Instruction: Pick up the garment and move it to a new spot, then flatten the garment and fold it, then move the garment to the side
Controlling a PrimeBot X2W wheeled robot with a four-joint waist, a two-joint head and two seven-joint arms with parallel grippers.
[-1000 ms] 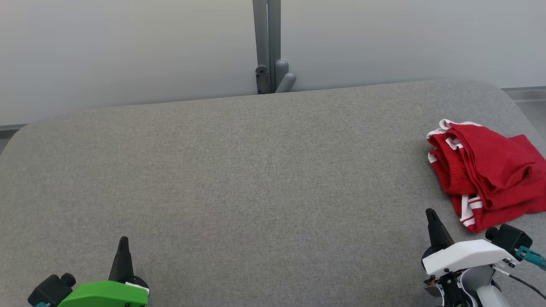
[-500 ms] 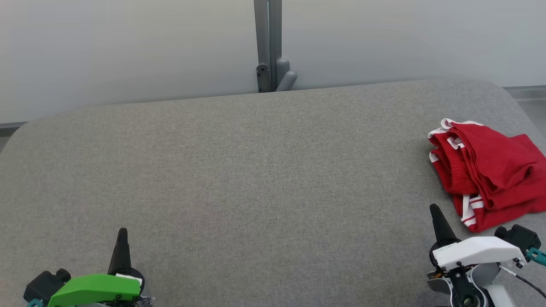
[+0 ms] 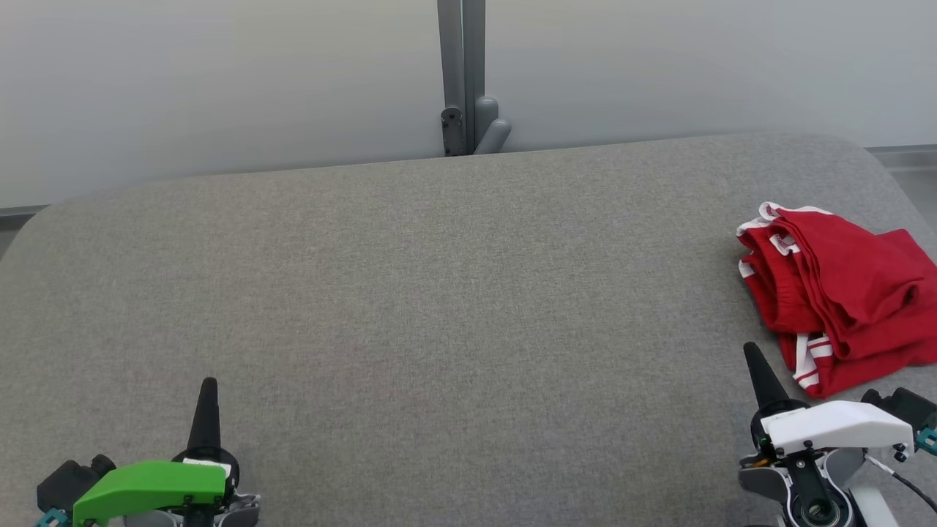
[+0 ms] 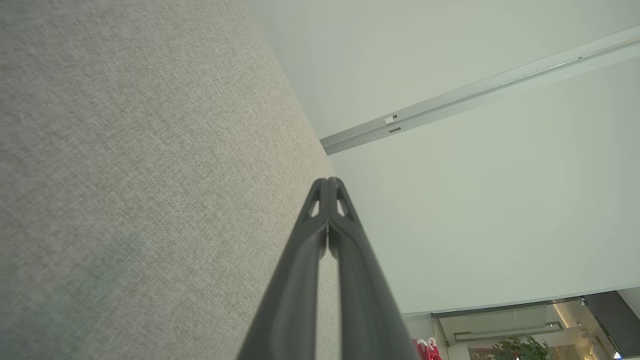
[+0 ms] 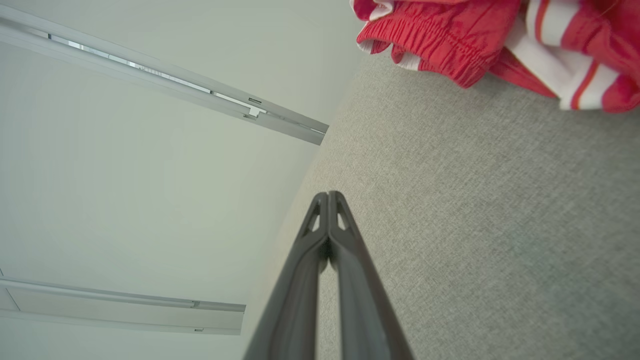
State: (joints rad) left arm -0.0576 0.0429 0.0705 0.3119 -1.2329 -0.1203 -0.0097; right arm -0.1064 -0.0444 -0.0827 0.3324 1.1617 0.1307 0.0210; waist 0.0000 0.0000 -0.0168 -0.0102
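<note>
The work surface is a counter (image 3: pixel 439 293) covered in grey woven fabric, with rounded far corners. Behind it stands a plain pale wall (image 3: pixel 219 73), divided by a grey vertical post (image 3: pixel 461 73) with a small bracket at its foot, level with the counter's far edge.

The garment (image 3: pixel 842 293) is red with white stripes. It lies in a loosely folded heap at the right edge of the counter, about midway between the far and near sides. Its gathered elastic band faces the counter's centre. The folds run diagonally from far-left to near-right, and a striped hem points toward the near edge. The heap's right end passes the head view's border, so its full length cannot be judged.

The left pincer (image 3: pixel 208 388) is at the near left with fingers pressed together, holding nothing. The right pincer (image 3: pixel 754 359) is at the near right, fingers together and empty, just beside the striped hem but apart from it.
</note>
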